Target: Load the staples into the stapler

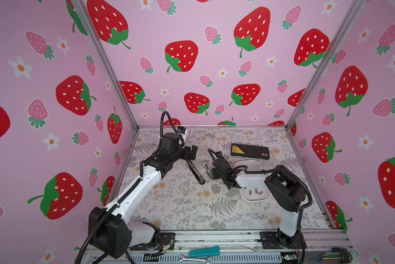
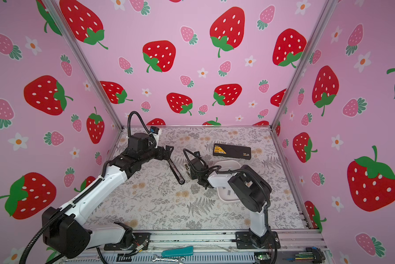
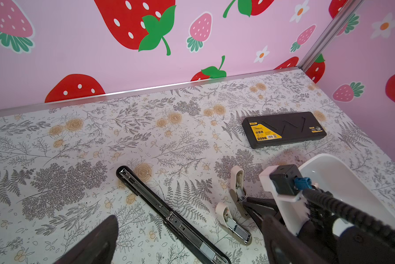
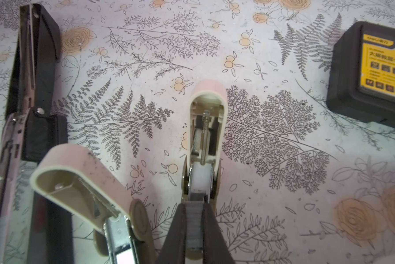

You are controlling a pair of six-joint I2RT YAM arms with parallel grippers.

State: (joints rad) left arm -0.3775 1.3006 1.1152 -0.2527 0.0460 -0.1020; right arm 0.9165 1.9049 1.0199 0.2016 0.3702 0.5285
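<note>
A short grey metallic strip of staples (image 4: 193, 224) is pinched between the right arm's fingers (image 4: 175, 233), which are closed on its two long sides. The strip's long axis runs straight out along the fingers. Directly ahead and in line lies the open channel of the small cream-and-pink plastic stapler (image 4: 220, 128), with its spring rod and white pusher block showing. The strip's leading end sits at the mouth of that channel; whether it is inside or only touching, the wrist view does not let me say. The coming move looks like a level push forward along that same axis.

The stapler lies hinged wide open near the middle of the surface, and the right arm is plainly the nearer one. It reaches from the near right corner with its wrist bent down and its fingers low. Under its forearm, more grey strips (image 1: 253, 191) lie loose in a white rounded plastic tray (image 1: 255, 201) toward the right edge.

A long black metal stapler (image 3: 169, 214), also opened, lies just beside the small one. The left arm's fingers (image 3: 93, 240) are above its far end, spread wide and empty. A flat black case with a yellow label (image 1: 250, 151) rests toward the far edge.
</note>
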